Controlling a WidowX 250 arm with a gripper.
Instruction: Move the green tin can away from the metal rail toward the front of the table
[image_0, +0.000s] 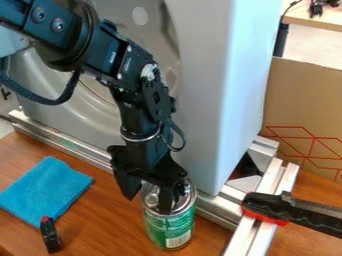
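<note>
Nearest to you, at the bottom left of the camera view, a small black object with a red tip (50, 235) lay on the wooden worktop (100, 227). To its right stood your upright can with a green label (168, 229), its silver top facing up. Over it hung your black pincer (148, 205), open, its two fingers apart: one beside the can at the left, the other down inside the can. You could not tell whether either touched the can. At the right, a black-and-red tool (284, 210) lay across metal rails (250, 232). A folded blue cloth (45, 191) lay flat beyond the small object, at the left. Behind the can and cloth rose a large pale grey casing (217, 100), and farther off, at the right, a brown cardboard sheet (304, 107) with red lines. Farthest was a light-coloured table (324, 21) in the top right corner.
</note>
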